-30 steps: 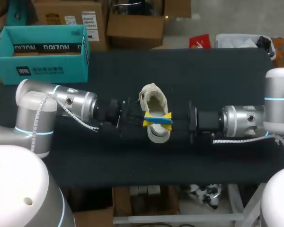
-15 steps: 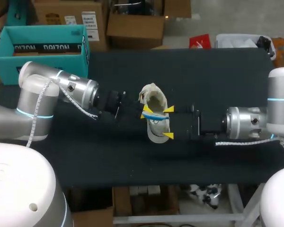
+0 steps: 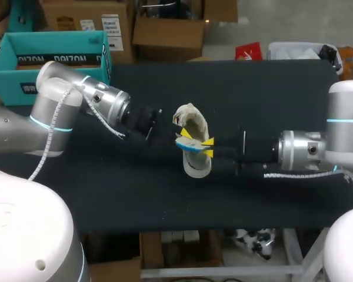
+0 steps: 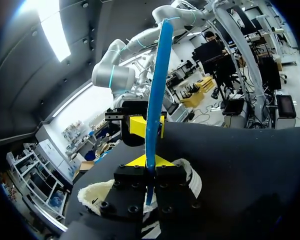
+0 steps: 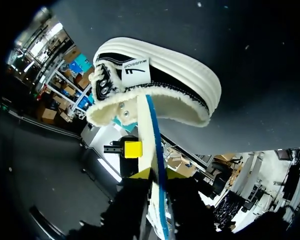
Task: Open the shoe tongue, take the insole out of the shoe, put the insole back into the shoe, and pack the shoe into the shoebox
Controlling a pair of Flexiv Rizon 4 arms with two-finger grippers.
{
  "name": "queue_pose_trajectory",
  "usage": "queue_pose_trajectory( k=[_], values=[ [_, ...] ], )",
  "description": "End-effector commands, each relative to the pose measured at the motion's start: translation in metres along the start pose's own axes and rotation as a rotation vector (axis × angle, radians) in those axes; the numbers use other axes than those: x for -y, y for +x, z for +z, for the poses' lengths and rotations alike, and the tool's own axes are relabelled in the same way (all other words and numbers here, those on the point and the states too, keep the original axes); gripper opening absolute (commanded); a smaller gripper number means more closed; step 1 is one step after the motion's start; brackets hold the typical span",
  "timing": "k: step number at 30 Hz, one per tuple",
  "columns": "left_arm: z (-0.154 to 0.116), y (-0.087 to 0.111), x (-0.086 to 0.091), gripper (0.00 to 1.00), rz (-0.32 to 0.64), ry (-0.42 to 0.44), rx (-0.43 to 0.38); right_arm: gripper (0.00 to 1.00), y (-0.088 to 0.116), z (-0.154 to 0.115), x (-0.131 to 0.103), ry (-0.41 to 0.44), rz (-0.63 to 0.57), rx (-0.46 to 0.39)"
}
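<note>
From my remote station, what I saw apart from the job included the worktop [image 3: 270,88], its surface covered left to right in matte black.

The shoe [image 5: 165,70] has a fuzzy cream fleece lining, a ribbed, smooth rubber sole and dark, matt woven sides. The insole [image 5: 151,130] looks like thin foam, with one cream face and one smooth blue face. Matt black cloth covers the table [image 3: 253,94]. At 10 o'clock, the shoebox [image 3: 47,88] is matt teal cardboard. The left arm [image 3: 100,106] and right arm [image 3: 303,150] show satin silver metal and glossy white shells.
</note>
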State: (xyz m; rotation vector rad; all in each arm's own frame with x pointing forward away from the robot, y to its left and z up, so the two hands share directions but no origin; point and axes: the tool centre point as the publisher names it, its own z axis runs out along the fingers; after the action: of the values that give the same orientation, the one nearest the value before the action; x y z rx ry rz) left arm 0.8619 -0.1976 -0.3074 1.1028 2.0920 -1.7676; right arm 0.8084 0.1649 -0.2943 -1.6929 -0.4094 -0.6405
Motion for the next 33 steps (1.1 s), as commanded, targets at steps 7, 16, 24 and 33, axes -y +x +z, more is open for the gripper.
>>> queue_pose_trajectory(
  k=[7, 16, 24, 33],
  values=[
    [0.006, -0.007, -0.015, 0.0, -0.005, 0.021, -0.051, 0.0, 0.002, 0.007, -0.01, -0.046, -0.049, 0.014],
    [0.01, -0.011, -0.033, 0.0, 0.002, 0.014, -0.082, 0.0, 0.004, 0.011, -0.028, -0.071, -0.096, 0.03],
    [0.002, -0.008, -0.031, 0.0, -0.007, 0.023, -0.089, 0.0, 0.005, 0.005, -0.037, -0.04, -0.106, -0.01],
    [0.002, -0.007, -0.018, 0.0, 0.014, 0.028, -0.111, 0.0, 0.006, 0.008, -0.022, -0.049, -0.108, -0.026]
  ],
)
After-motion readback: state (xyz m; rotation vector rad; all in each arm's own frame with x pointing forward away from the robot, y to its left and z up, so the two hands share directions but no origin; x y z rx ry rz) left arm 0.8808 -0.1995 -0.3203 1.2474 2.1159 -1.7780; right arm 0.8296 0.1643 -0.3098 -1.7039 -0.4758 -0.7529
